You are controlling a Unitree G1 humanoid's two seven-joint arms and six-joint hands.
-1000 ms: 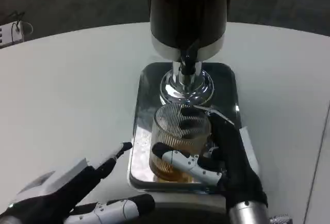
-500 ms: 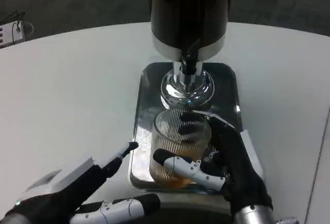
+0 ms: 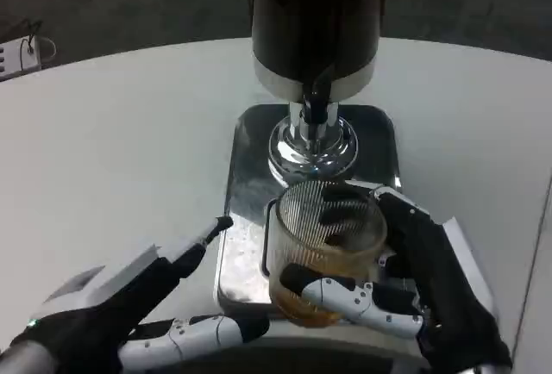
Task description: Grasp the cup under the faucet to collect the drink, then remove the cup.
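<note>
Glass: ribbed clear cup (image 3: 323, 249) with amber drink in the bottom, wrapped by the right hand (image 3: 405, 296), thumb across its front, fingers behind it.
Right hand: gripping the cup for real, no gap that I can see.
Cup spot: over the near end of the shiny metal tray (image 3: 246, 219), forward of the faucet (image 3: 316, 102) and not under it. Looks lifted off the tray, but honestly hard to tell from this angle.
Left hand: left hand (image 3: 129, 314) sits off to the cup's left, fingers spread, holding nothing, one fingertip near the tray's edge.
Dispenser: big dark dispenser (image 3: 315, 16) right behind the right hand.
Risk 1: ribbed glass plus a low grip, so a tilt while pulling away could slosh the drink.
Risk 2: cup base could clip the tray's rim on the way out.
Risk 3: left hand is close enough to get bumped.
</note>
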